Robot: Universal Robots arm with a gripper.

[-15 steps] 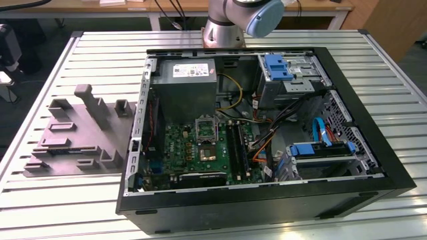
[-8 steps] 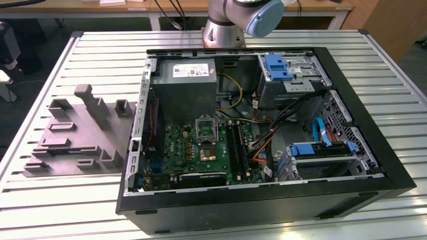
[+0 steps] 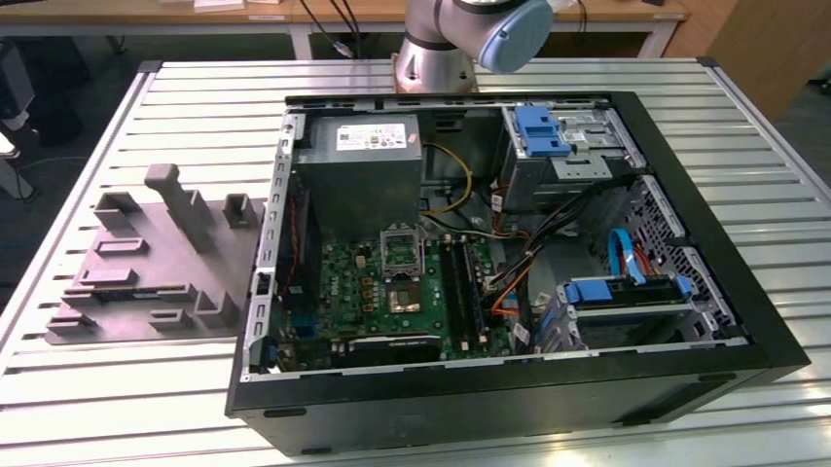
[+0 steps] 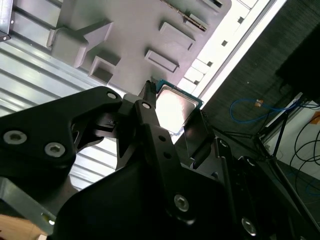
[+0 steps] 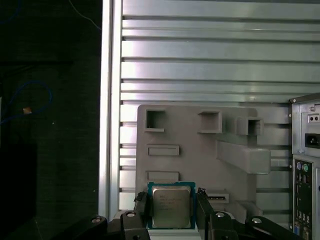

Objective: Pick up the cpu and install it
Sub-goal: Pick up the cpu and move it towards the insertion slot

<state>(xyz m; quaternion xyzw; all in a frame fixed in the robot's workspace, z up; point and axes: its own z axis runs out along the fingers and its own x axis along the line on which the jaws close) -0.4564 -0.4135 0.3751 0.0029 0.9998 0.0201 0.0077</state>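
Note:
The cpu is a flat square chip with a pale silver top and a thin dark rim. It sits between the two black fingers of my gripper, which is shut on it. In the second wrist view the cpu is likewise clamped in the gripper. It hangs well above the grey plastic fixture block. In the exterior view the open computer case lies on the table, with the motherboard's cpu socket uncovered and its latch frame raised.
The grey fixture block with upright posts stands beside the case, on the exterior view's left. The arm's base is behind the case. Inside the case are a grey power supply, blue drive brackets and loose cables. The slatted metal table ends at a drop to the floor.

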